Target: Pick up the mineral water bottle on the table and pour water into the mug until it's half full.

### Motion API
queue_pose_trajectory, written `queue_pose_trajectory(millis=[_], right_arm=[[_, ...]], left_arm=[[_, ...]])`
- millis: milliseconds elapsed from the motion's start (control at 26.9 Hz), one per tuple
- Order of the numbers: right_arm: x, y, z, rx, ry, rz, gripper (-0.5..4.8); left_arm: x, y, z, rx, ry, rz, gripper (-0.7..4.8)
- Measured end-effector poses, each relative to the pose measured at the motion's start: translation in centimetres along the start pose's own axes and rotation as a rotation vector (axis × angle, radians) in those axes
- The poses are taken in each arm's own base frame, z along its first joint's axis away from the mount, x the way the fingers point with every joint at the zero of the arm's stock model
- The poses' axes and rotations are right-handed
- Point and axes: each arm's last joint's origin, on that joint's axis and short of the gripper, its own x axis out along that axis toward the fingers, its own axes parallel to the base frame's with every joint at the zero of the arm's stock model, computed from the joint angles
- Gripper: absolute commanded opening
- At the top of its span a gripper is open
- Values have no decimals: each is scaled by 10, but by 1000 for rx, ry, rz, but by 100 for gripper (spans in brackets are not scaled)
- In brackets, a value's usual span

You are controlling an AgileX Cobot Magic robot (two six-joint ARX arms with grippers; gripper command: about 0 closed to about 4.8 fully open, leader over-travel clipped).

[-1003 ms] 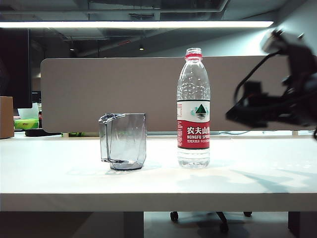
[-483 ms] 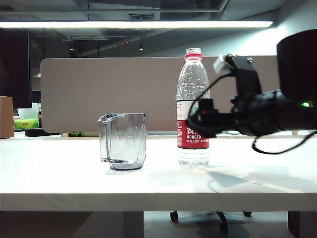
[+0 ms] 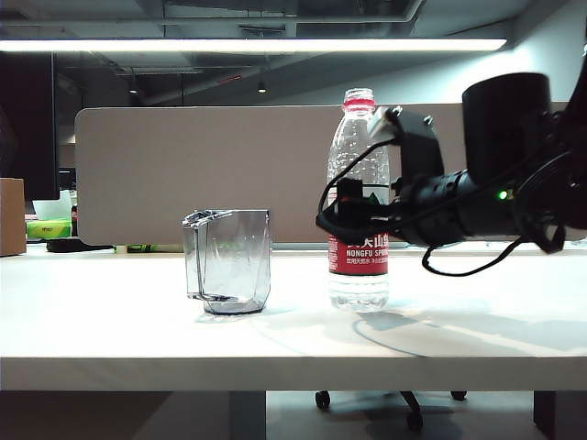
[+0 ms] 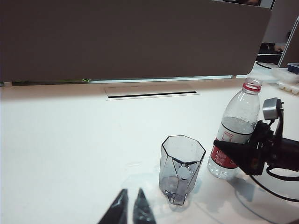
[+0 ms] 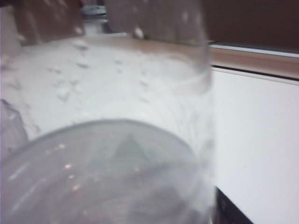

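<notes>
"What's on that white surface [image 3: 110, 312]?"

"Two things, both upright. A clear grey-tinted mug [image 3: 228, 261] stands left of the middle, and a mineral water bottle [image 3: 358, 275] stands apart to its right, red label facing us."

"Anything else in it?"

"A long narrow slot [image 4: 150, 94] set into the top near the back, in front of the divider."

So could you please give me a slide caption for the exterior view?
Right gripper, jaws open, reaches the mineral water bottle beside the empty mug.
</notes>
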Motion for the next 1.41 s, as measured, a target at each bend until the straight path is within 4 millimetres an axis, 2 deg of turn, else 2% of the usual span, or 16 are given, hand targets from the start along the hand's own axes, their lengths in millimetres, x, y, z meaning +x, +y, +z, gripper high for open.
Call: queue_pose_trajectory(millis=[74,111,149,223,409,483,632,855,1040,1189,1412], right_arm=[[4,0,-3,3,18,4,479],[6,2,-4,4,21,8,462],[7,2,-3,5,19,8,356],[7,4,-3,8,19,14,311],[7,4,-3,8,18,15,237],[7,4,-3,7,19,15,236],[7,4,-3,-5,22,16,176],[2,5,9,-158,119,22,176],[-13,5,35,-329,276,-82,179],[0,-1,68,-547,409,-144,180],[8,-1,82,-701,543,-170,180]], left_arm=[[0,0,0,0,0,0,22],[0,0,0,0,0,0,22],[0,0,0,0,0,0,22],[0,0,0,0,-1,0,22],[0,0,0,0,0,0,21],[0,0,0,0,0,0,22],[0,0,0,0,0,0,22],[0,0,0,0,0,0,22],[0,0,0,0,0,0,21],[0,0,0,0,0,0,21],[0,0,0,0,0,0,22]])
